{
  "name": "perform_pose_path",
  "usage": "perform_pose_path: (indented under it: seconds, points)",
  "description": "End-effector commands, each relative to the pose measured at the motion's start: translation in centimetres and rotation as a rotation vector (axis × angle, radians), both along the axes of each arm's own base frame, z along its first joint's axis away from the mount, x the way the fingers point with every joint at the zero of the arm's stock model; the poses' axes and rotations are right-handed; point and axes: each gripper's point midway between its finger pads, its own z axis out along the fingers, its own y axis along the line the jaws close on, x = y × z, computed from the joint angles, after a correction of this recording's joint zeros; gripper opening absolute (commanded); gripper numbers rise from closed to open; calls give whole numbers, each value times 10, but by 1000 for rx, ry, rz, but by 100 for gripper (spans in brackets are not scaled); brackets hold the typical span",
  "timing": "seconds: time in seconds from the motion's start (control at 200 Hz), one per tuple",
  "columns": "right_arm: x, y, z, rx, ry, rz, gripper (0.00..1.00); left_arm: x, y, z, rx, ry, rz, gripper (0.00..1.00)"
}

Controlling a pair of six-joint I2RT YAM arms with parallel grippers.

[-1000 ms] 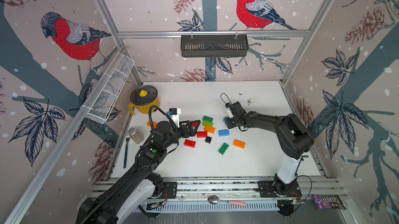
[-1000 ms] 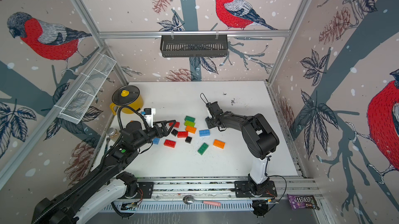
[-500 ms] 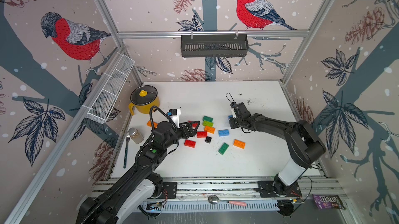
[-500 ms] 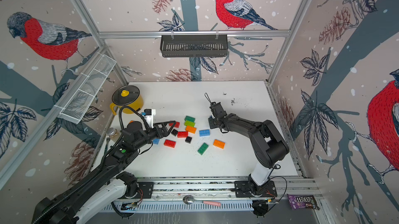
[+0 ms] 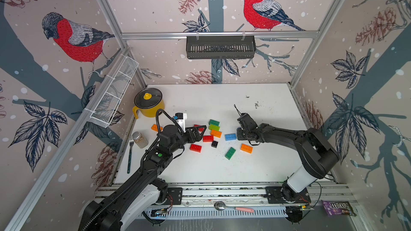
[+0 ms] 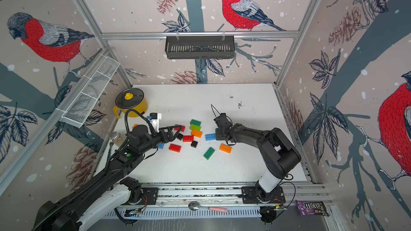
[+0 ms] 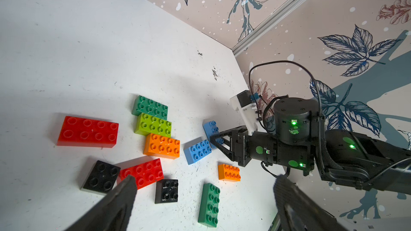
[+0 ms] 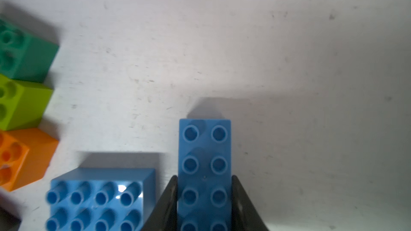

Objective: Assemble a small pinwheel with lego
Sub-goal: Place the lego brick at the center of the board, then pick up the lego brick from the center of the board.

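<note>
Plainly, the job is at its opening step: no two bricks are joined, and a first one is only just in a grip. Nearest the front rail, low in the middle of both top views, a dark green oblong studded plastic brick (image 5: 230, 153) lies slantwise on the white table (image 5: 200, 169). An orange oblong brick (image 5: 246, 148) sits near it to the right, and a red oblong brick (image 5: 195, 148) lies well apart to the left.

A little further back sit a small square black brick (image 5: 214, 144), a second red oblong brick (image 5: 208, 138) and a loose blue oblong brick (image 5: 230, 136). Just right of that blue one, at mid-frame, the right pincer (image 8: 204, 177) pinches a second blue oblong brick (image 8: 204, 152). Its wrist view shows a finger pressed on each long side, studs facing the camera. Whether this brick is clear of the table I cannot tell.

The left pincer (image 7: 204, 177) hovers left of centre in the top views, spread wide and holding nothing. Behind the loose blue brick runs a stepped row of a second orange brick (image 5: 215, 133), a lime brick (image 5: 214, 127) and a second dark green brick (image 5: 214, 122), each touching the next. Farthest back, at the left, stands a yellow lidded pot (image 5: 148, 105).

The next move, I judge, is to let go of the held brick and then close the pincer again; a black square is the likely hub. Studs must line up squarely before pressing. The free pincer may need to steady the hub against sliding.
</note>
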Motion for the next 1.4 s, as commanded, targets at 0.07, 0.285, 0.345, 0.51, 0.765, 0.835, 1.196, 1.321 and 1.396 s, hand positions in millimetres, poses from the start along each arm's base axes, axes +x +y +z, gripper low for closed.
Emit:
perform_pose_path:
  seconds: [0.07, 0.285, 0.345, 0.51, 0.765, 0.835, 1.196, 1.321, 1.396]
  points:
    - [-3, -3, -7, -18, 15, -30, 42, 1, 0, 8, -12, -24, 6, 97]
    - [1, 4, 24, 1, -60, 34, 65, 1, 1, 10, -13, -25, 9, 97]
    - [2, 6, 39, 9, -93, 66, 70, 0, 1, 11, -16, -24, 7, 97]
    - [-9, 34, 60, 17, -115, 271, 77, -5, 2, 21, -29, -38, 4, 97]
    - [-40, 51, 35, -112, -35, 422, 83, -14, 17, 24, -18, -77, 52, 97]
    - [-41, 48, 33, -144, -39, 417, 84, -16, 20, 26, -16, -90, 64, 97]
    - [-22, 53, 18, -261, -57, 408, 88, -17, 24, 28, -13, -101, 80, 97]
    - [-10, 60, 19, -249, -72, 405, 88, -16, 22, 22, -22, -86, 76, 97]
    - [-3, 61, 15, -237, -69, 395, 88, -15, 21, 22, -26, -78, 73, 97]
